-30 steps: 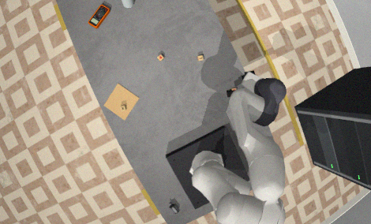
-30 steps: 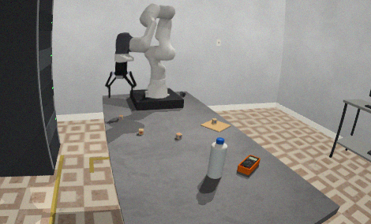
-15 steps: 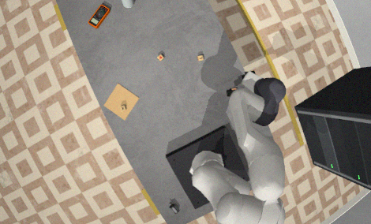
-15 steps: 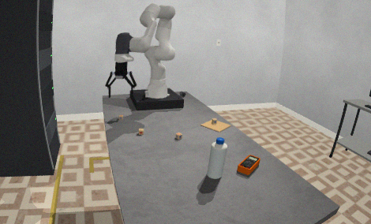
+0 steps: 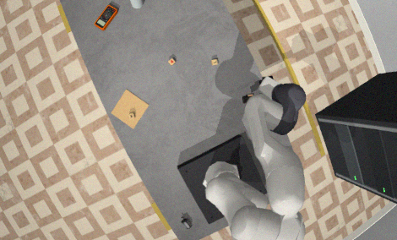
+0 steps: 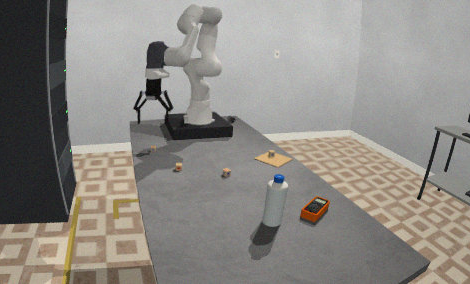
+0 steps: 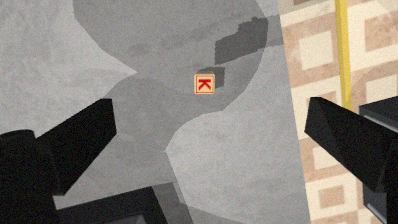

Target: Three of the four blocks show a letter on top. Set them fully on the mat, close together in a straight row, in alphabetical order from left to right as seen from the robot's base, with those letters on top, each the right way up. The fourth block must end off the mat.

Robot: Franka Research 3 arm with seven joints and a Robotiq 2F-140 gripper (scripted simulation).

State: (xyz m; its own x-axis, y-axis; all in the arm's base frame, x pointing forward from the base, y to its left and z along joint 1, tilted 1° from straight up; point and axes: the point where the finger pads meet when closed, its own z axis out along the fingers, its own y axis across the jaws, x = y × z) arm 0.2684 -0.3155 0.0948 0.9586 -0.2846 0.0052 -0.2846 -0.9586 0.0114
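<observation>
Claw (image 7: 210,145) wide above K block (image 7: 204,84)

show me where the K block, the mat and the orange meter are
K block (image 7: 204,84), wrist view, on its lettered top face.
Mat (image 5: 124,105), top view, on a bare part left of the block on it.
Orange meter (image 6: 315,208), exterior view, on its dark face.

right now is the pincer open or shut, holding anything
Pincer: open wide, holding nothing, high above the K block.
</observation>
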